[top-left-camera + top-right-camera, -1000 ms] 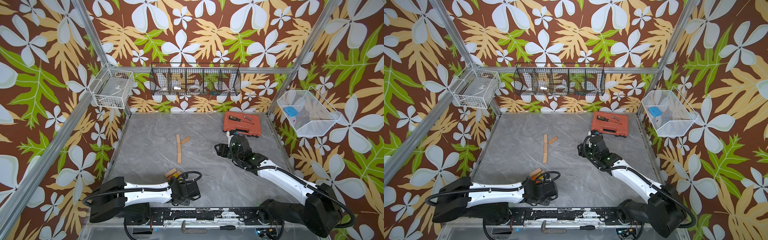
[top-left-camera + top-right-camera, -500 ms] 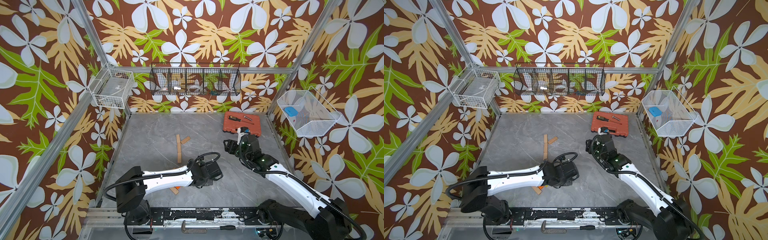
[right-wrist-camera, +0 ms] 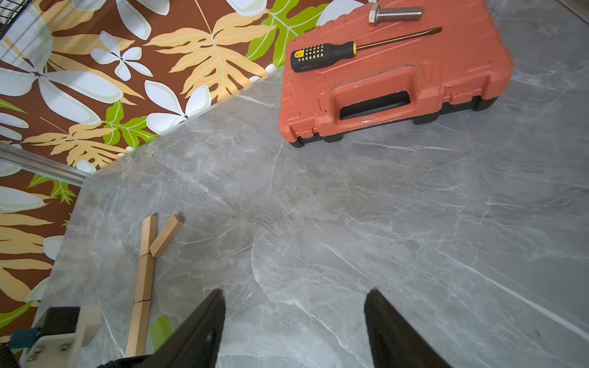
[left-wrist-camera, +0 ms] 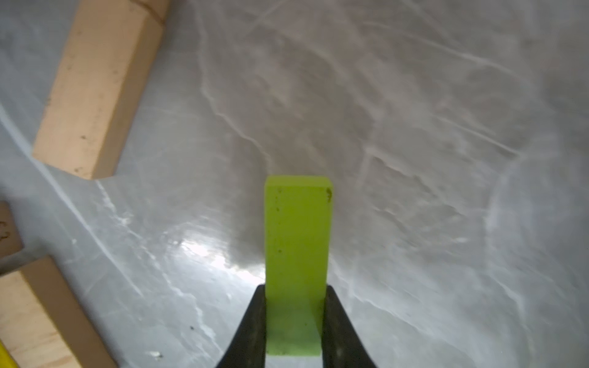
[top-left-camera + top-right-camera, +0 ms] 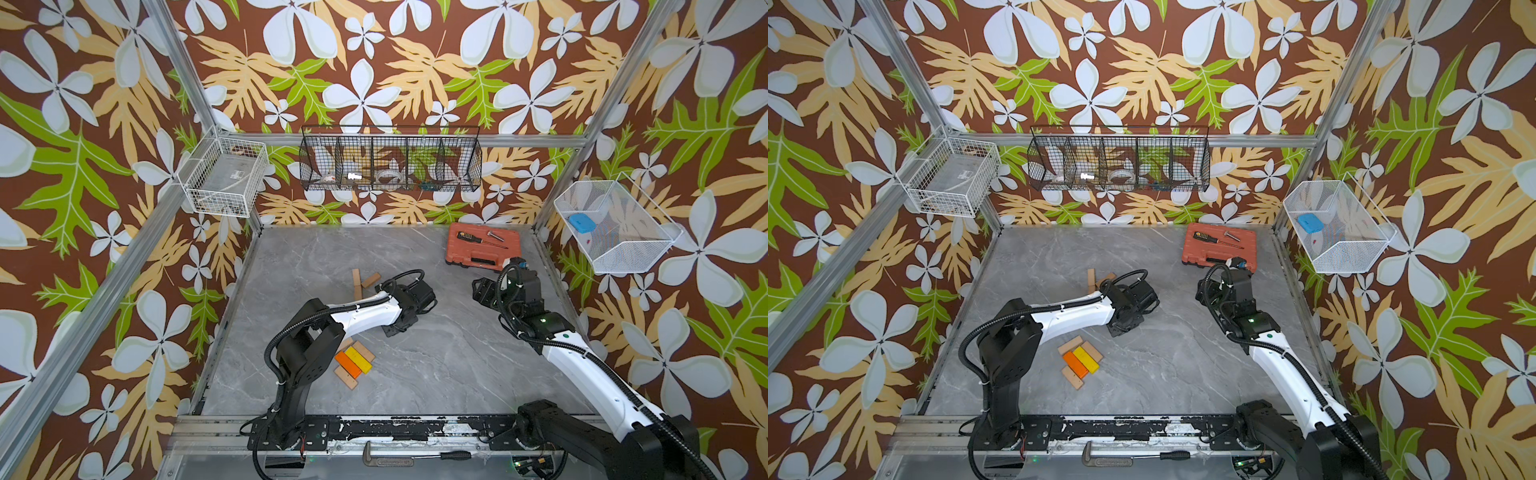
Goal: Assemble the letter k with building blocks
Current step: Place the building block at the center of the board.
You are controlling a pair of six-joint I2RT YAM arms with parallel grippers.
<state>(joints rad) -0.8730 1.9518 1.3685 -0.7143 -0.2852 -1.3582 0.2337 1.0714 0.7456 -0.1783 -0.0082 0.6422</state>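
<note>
My left gripper is shut on a green block, held just above the grey table. In both top views the left gripper covers the green block. Plain wood planks lie end to end in a straight stem, with a slanted plank touching its upper part. The green block hangs close beside the stem's near end. My right gripper stands open and empty to the right of the stem.
Loose blocks lie at the front left: an orange one, a yellow one and plain wood ones. A red-orange tool case with a screwdriver and bolt sits at the back right. Wire baskets hang on the walls.
My left arm swung from the front pile up to the stem, carrying the green block. The right arm drew back to the right, toward the tool case.
</note>
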